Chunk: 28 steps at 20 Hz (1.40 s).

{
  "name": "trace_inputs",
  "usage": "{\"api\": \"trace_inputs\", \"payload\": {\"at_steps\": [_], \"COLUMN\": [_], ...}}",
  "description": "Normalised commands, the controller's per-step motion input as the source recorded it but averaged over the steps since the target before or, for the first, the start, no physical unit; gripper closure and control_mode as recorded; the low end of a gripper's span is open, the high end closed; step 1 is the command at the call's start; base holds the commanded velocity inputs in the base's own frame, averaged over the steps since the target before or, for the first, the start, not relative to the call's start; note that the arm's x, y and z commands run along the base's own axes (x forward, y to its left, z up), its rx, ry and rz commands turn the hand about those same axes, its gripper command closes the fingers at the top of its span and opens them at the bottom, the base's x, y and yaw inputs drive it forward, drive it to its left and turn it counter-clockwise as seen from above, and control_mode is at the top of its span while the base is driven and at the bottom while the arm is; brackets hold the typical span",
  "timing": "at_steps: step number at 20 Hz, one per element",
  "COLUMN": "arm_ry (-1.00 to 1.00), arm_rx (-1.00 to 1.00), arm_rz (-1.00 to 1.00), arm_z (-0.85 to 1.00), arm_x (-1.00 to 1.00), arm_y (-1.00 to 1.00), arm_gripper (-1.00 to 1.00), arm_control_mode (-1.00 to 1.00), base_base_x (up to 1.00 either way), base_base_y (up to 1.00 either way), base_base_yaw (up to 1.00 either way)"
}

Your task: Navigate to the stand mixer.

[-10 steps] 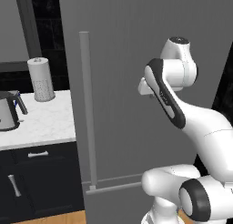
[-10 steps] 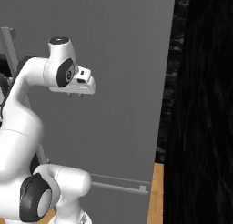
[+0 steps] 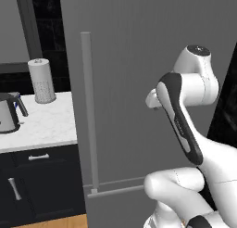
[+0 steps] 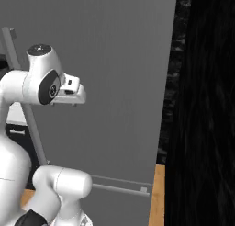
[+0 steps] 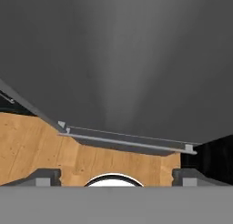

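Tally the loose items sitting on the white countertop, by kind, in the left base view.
Kettle: 1
Paper towel roll: 1
Total: 2
Both stand on the countertop left of the grey fridge door.

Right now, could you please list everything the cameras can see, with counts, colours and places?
Fridge: one, grey, directly ahead, with a tall vertical handle and a horizontal handle low down.
Counter: one, white speckled top, left of the fridge.
Kettle: one, steel with black handle, on the counter, at the left edge of the left base view.
Paper towel roll: one, white, upright at the back of the counter.
Cabinets: dark, silver handles, under the counter.
Floor: wooden, light brown.
Wall: black, right of the fridge.
Gripper: one, raised before the fridge; fingers unclear.
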Motion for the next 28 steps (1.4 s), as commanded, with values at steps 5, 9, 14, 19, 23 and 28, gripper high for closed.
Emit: {"api": "trace_inputs", "payload": {"at_steps": [5,9,14,19,23,28], "arm_ry": [-0.31,-0.23,-0.08,0.0,0.0,0.0], "arm_rx": [0.0,0.03,0.01,0.0,0.0,0.0], "arm_rz": [0.01,0.0,0.0,0.0,0.0,0.0], "arm_z": [0.13,0.41,0.18,0.0,0.0,0.0], "arm_x": [-0.64,-0.5,-0.16,0.0,0.0,0.0], "arm_y": [0.0,0.08,0.04,0.0,0.0,0.0], "arm_gripper": [-1.0,-1.0,-1.0,-1.0,-1.0,-1.0], "arm_control_mode": [-1.0,-1.0,1.0,1.0,1.0,1.0], "base_base_x": [0.0,0.0,-0.29,-0.47,-0.07,-0.01], "base_base_y": [0.0,0.0,0.15,0.82,1.0,1.0], "base_base_yaw": [0.0,0.0,0.03,0.11,0.13,0.07]}}
